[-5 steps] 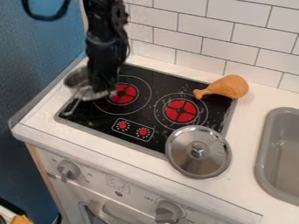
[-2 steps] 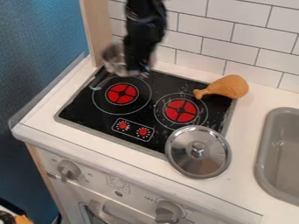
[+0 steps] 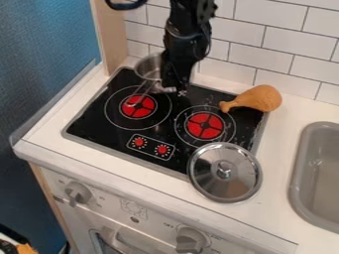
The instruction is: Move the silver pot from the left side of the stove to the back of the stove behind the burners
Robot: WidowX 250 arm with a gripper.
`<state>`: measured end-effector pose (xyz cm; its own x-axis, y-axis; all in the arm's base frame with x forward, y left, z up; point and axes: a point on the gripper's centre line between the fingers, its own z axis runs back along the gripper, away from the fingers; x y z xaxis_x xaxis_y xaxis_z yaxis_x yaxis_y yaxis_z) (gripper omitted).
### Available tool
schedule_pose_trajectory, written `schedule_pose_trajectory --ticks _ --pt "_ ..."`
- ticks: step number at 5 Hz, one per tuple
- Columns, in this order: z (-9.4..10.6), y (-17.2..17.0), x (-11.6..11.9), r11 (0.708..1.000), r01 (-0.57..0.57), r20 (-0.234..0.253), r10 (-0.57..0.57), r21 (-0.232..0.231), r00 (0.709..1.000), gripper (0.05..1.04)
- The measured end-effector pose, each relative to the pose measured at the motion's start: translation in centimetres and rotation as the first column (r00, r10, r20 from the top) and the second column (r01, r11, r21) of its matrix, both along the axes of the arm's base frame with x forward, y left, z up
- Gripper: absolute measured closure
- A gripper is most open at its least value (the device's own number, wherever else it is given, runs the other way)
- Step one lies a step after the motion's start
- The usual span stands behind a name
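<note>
End effector point(image 3: 173, 91), seemingly holding pot point(image 3: 149, 66), near backsplash point(image 3: 244, 53)

a black, segmented arm with a cable point(image 3: 127, 5).

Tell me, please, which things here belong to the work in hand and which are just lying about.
In the work:
Black gripper
Metal pot, held by the gripper near the cooktop's back left

Lying about:
Metal lid, overlapping the cooktop's front edge
Toy drumstick, at its back right corner
</note>
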<state>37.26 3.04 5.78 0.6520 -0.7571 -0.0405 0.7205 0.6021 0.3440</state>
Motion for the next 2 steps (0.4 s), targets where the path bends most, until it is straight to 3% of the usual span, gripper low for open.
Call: schedule_pose_trajectory --ticks 2 --pt "-2.15 -0.4 1.05 1.0 0.022 -0.035 -0.022 -0.015 0.999 1.022"
